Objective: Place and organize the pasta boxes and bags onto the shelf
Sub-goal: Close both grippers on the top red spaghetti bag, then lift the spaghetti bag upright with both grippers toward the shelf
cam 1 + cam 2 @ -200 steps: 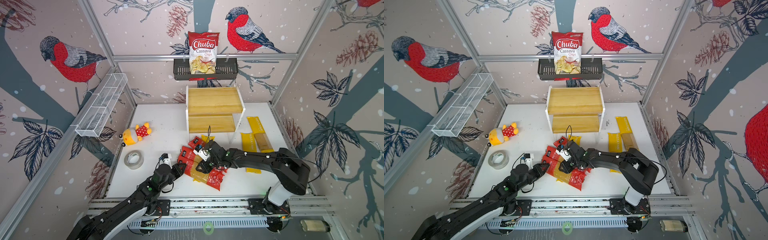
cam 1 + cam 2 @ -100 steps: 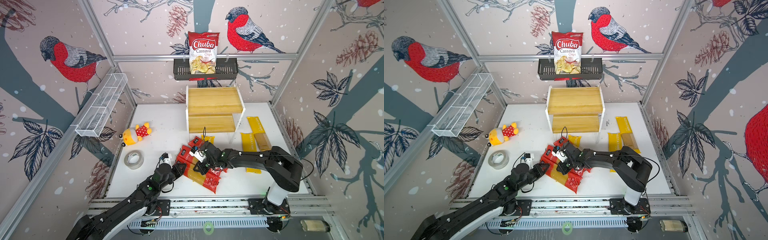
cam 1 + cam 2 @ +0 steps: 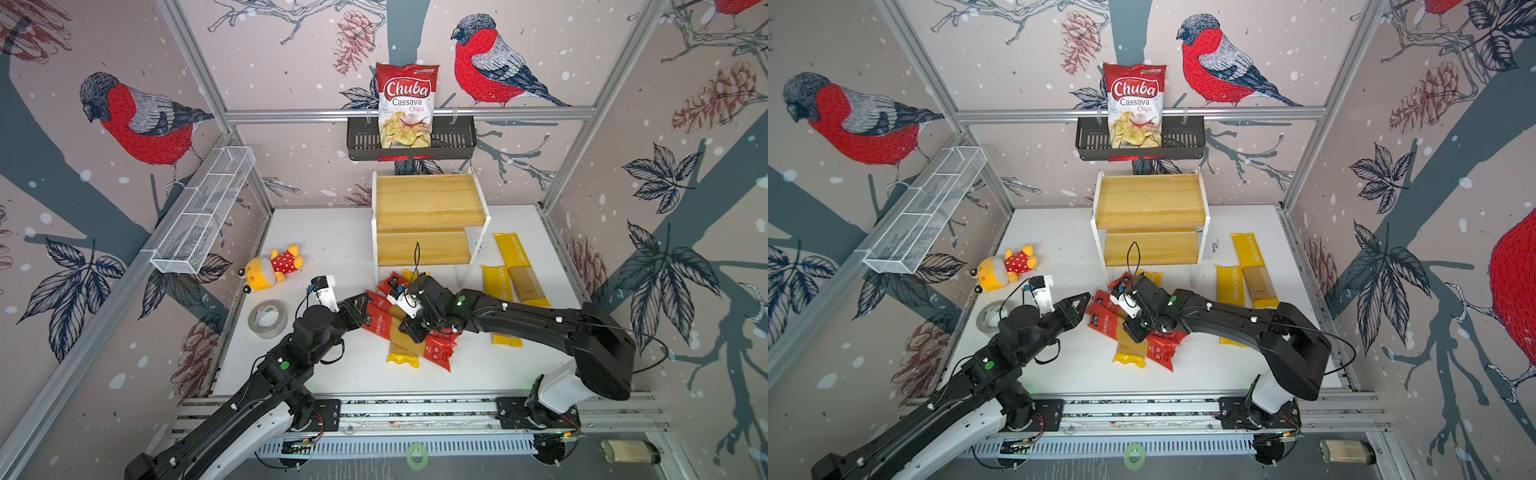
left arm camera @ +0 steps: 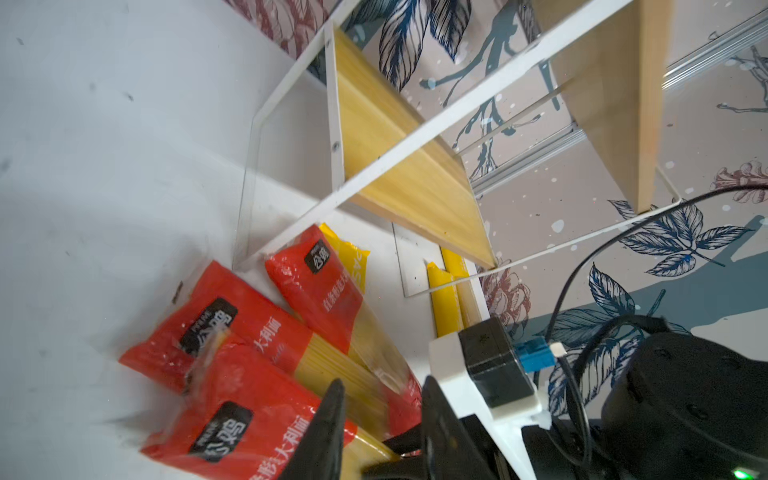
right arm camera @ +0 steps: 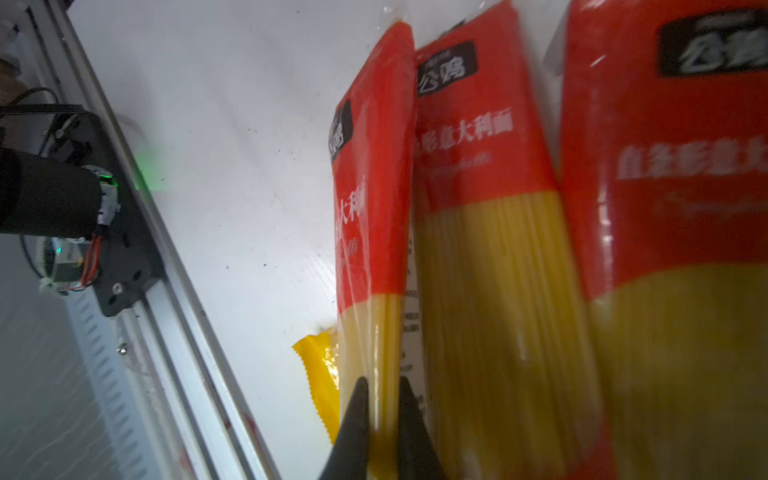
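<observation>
Since the red packs (image 3: pixel 377 321) are brittle spaghetti in thin, slick film, light and stiff, a hold across mid-length looks safest. The right gripper (image 5: pixel 380 399) pinches one red pack (image 5: pixel 374 208) by its edge, just before the shelf (image 3: pixel 424 249). The left gripper (image 4: pixel 382 380) has its jaws slightly apart, seemingly gripping nothing. The packs have red ends, a clear window and Chinese print.

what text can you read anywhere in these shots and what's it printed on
"Chuba Cassava Chips": chips bag in the black basket.
"ASTATIME": yellow pasta packs, any first letter not legible.
"公鸡": black label on the red pasta packs.
"形意大利面": white print on the same packs.
Fine print on chips bag and packs: too small or blurred.
</observation>
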{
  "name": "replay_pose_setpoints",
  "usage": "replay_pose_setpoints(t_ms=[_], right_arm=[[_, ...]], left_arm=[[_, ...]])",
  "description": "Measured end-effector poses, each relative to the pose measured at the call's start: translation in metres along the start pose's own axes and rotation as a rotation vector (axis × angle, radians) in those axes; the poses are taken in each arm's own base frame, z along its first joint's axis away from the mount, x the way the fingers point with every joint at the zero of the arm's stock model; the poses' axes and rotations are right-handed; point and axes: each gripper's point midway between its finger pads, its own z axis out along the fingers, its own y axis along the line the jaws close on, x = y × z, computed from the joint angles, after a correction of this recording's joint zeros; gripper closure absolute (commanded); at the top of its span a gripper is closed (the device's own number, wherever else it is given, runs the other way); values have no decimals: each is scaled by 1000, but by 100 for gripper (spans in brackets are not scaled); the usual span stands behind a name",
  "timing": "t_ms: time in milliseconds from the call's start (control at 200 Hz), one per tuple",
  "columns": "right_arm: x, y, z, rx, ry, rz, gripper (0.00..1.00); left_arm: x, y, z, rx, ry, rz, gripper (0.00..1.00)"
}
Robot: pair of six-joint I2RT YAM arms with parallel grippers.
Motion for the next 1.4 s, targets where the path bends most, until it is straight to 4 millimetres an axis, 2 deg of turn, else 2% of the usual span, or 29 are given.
replay_pose_setpoints(t_ms=[165, 310, 380, 495, 550, 640, 750, 855, 991, 1126, 1241, 1401], right_arm=[[-16, -14, -20, 108, -75, -68, 100], [-24, -28, -26, 237, -101, -136, 100], [-26, -37, -20, 288, -87, -149, 100], [-23, -46, -8, 328, -52, -149, 96], [-23, -46, -4, 333, -45, -149, 95], [-23, -48, -1, 336, -42, -145, 97], [-23, -49, -1, 347, -49, -141, 100], [-25, -45, -9, 348, -71, -149, 100], [-31, -34, -35, 334, -133, -166, 100], [-41, -17, -53, 285, -208, -208, 100], [-53, -7, -69, 258, -276, -218, 100], [-82, 5, -93, 233, -395, -220, 100]], left_arm=[[-21, -9, -7, -12, -58, 71, 63], [-16, -1, -2, -33, -55, 97, 68], [2, 18, 7, -65, -17, 88, 68], [52, 57, 18, -117, 104, 46, 68], [68, 71, 19, -136, 136, 20, 68], [80, 82, 22, -146, 154, -14, 68], [83, 82, 24, -136, 157, -37, 68], [74, 71, 25, -106, 135, -37, 66], [51, 47, 23, -57, 84, 5, 62], [16, 25, 16, -29, 4, 49, 59], [-22, 8, 5, -13, -77, 81, 57], [-65, -29, -15, 43, -149, 155, 46]])
